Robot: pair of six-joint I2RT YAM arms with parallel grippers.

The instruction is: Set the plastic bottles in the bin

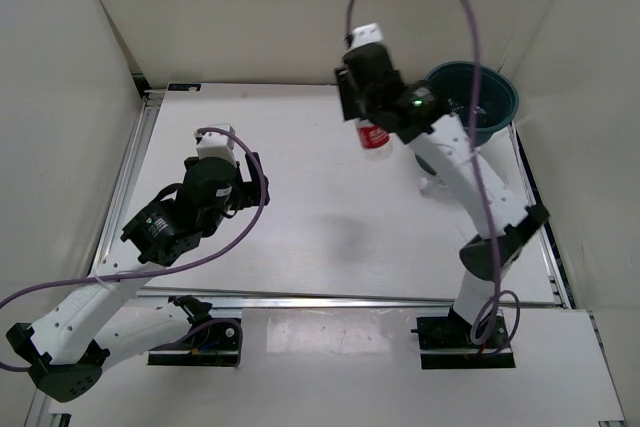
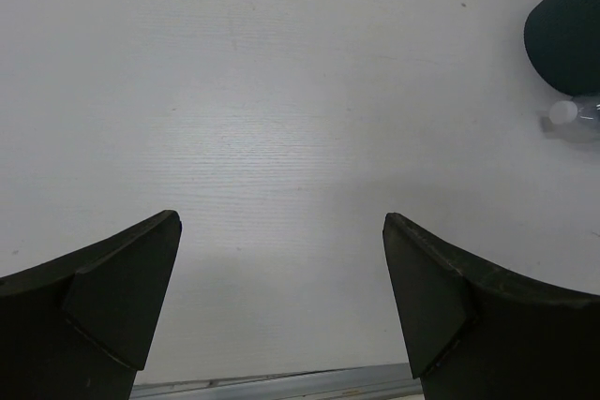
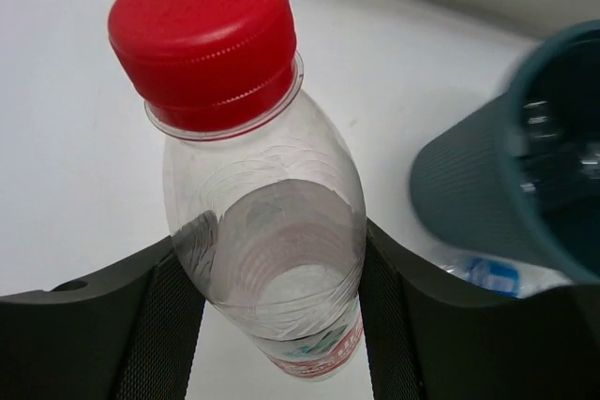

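Observation:
My right gripper (image 3: 277, 259) is shut on a clear bottle (image 3: 258, 203) with a red cap and a red label. In the top view it (image 1: 368, 117) holds this bottle (image 1: 374, 135) in the air, left of the dark teal bin (image 1: 475, 97). The bin (image 3: 487, 194) stands at the table's far right; what lies inside is blurred. Another clear bottle with a blue label (image 3: 492, 274) lies on the table against the bin's base, and shows with a white cap in the left wrist view (image 2: 570, 115). My left gripper (image 2: 281, 231) is open and empty above bare table (image 1: 232, 169).
White walls close in the table on the left, back and right. A metal rail (image 1: 330, 299) runs along the near edge. The right arm's purple cable (image 1: 470, 17) loops above the bin.

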